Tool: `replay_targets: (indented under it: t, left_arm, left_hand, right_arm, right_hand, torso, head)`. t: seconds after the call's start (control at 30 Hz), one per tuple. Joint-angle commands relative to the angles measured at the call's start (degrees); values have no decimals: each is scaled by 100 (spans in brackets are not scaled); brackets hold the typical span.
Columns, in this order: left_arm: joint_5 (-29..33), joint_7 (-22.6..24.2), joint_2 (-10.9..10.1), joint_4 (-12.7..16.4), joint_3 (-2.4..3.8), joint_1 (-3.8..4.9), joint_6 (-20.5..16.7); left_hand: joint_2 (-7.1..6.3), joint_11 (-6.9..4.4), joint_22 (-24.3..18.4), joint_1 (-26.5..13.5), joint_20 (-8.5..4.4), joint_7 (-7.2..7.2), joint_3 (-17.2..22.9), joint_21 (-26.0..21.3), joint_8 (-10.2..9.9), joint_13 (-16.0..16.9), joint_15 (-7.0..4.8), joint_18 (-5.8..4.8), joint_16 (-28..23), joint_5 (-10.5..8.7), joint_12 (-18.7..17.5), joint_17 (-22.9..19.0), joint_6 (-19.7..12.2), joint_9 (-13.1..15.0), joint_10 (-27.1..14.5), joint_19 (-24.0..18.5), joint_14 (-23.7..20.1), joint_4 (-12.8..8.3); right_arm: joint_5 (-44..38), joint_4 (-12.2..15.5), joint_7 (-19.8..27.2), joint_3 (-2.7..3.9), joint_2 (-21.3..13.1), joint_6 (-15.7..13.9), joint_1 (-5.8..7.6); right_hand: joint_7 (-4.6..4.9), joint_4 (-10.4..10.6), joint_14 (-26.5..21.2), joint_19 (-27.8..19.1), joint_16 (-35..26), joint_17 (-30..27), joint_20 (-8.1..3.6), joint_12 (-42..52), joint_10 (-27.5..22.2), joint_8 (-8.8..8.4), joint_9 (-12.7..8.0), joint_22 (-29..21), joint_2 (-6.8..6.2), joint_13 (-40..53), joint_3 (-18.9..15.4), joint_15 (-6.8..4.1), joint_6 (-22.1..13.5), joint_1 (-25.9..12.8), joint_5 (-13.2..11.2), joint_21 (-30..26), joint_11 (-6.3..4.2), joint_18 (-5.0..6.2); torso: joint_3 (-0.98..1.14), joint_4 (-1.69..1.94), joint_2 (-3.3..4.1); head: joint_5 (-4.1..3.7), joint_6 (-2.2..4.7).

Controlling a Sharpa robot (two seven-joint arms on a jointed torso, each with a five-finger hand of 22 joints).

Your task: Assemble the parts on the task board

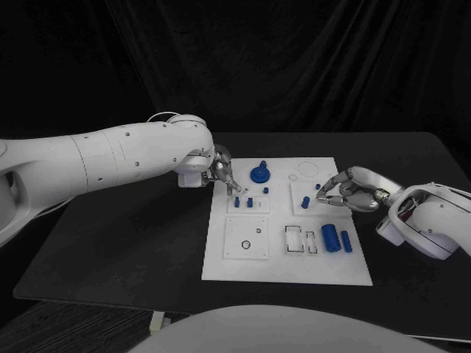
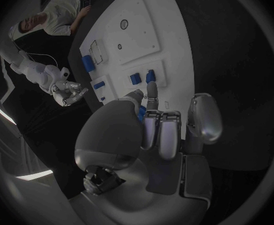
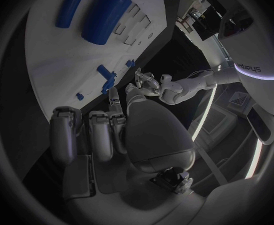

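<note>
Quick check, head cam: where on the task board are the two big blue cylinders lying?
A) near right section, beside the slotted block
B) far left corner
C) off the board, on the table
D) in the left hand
A: the two blue cylinders lie side by side on the task board in its near right part, just right of the slotted block.

A black table (image 1: 129, 243) spans the middle of the head view, its far edge running across the frame just above center and its near edge slanting along the lower part. 1 white task board (image 1: 283, 261) lies flat on it, slightly right of center, its long side running toward the camera.
</note>
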Motion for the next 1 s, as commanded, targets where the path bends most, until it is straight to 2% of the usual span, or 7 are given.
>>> replay_targets:
  t: [0.03,0.3,0.53,1.0]
  left_arm:
    - [-42,-96,38,-38,5,-17,126]
    - [-45,-50,130,-183,5,-43,145]
    - [-46,-4,211,-292,5,-71,198]
    - [-46,1,390,-551,6,-128,401]
  left_hand:
    - [-7,-44,947,75,-36,-11,-27,21,63,982,-36,33,-23,-31,-11,1319,37,50,264,12,494,-21]
    - [7,-36,932,48,-39,1,-81,-42,155,935,-33,42,-65,-183,-70,1289,-78,158,228,-18,476,26]
    - [50,1,921,-23,-19,48,-140,-91,139,892,-4,48,-98,-358,-126,1265,-220,172,190,-49,459,60]
    - [81,19,914,-101,-4,67,-195,-122,136,859,12,53,-120,-473,-168,1249,-257,170,162,-66,448,67]
  right_arm:
    - [17,-5,-9,3,2,36,-17]
    - [17,-21,-28,3,7,54,-22]
    - [17,-31,-33,3,10,67,-22]
    - [17,-24,-38,3,10,83,-22]
  right_hand:
    - [-22,-40,611,256,15,1509,-21,-14,596,5,5,1307,-5,1081,2,-44,12,85,46,-5,-24,14]
    - [-20,-59,611,255,15,1509,-21,-14,596,1,4,1307,-2,1081,11,-43,7,113,74,-6,-22,14]
    - [-20,-59,611,255,15,1509,-21,-14,596,1,4,1307,-2,1081,11,-43,7,113,74,-6,-22,14]
    - [-18,-71,611,256,15,1509,-21,-14,596,0,3,1308,1,1081,16,-43,5,130,94,-5,-21,14]
  torso:
    - [1,-2,-2]
    - [-1,-6,0]
    - [0,-4,1]
    - [1,-1,1]
  head:
    - [-8,1]
    - [-13,1]
    - [-8,1]
    - [-17,1]
